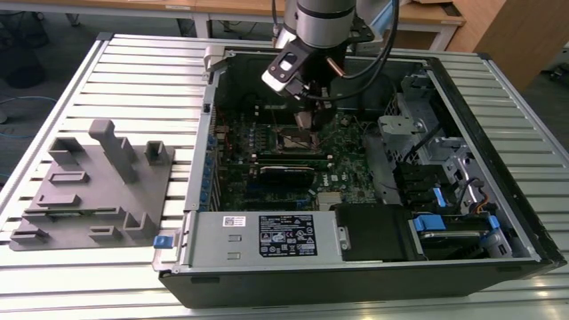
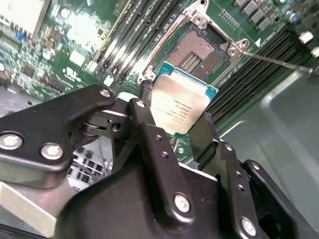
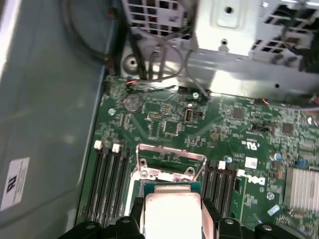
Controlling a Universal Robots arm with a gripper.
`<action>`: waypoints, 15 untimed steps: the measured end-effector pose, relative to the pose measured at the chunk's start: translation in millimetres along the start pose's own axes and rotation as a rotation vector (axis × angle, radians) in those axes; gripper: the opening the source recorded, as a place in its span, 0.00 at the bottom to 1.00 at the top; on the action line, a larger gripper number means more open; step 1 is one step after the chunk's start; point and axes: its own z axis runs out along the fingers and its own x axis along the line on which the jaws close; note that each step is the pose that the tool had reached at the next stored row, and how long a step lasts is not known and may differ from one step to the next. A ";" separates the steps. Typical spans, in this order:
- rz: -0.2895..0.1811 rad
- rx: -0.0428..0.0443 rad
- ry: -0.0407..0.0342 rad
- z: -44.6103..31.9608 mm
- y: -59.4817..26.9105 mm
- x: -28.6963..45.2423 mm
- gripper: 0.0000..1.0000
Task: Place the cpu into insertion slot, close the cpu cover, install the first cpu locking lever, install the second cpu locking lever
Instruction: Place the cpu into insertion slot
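Silver metal slats make up the table. An open computer case lies flat on it. In the exterior view a grey plastic tray sits at 9 o'clock from the case. Inside the case is a green board. The robot arm comes down from 12 o'clock and points almost straight down at the board. Its gripper is squeezed on the cpu. One black finger presses on each of two opposite edges, and the shiny face looks up at the wrist. The insertion slot sits just under the cpu and a little ahead of it. They are not touching, so I think the chip is not in yet. Both are square, so their edges must line up. The cpu cover is swung up off the slot. A thin locking lever sticks out to the side, undone.
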 end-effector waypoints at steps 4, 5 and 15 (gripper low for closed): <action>0.073 -0.0014 -0.0068 2.3 -0.2 0.0 0.54; 0.089 -0.0017 -0.0084 2.7 -0.2 0.0 0.54; 0.107 -0.0020 -0.0100 4.3 -4.1 0.4 0.54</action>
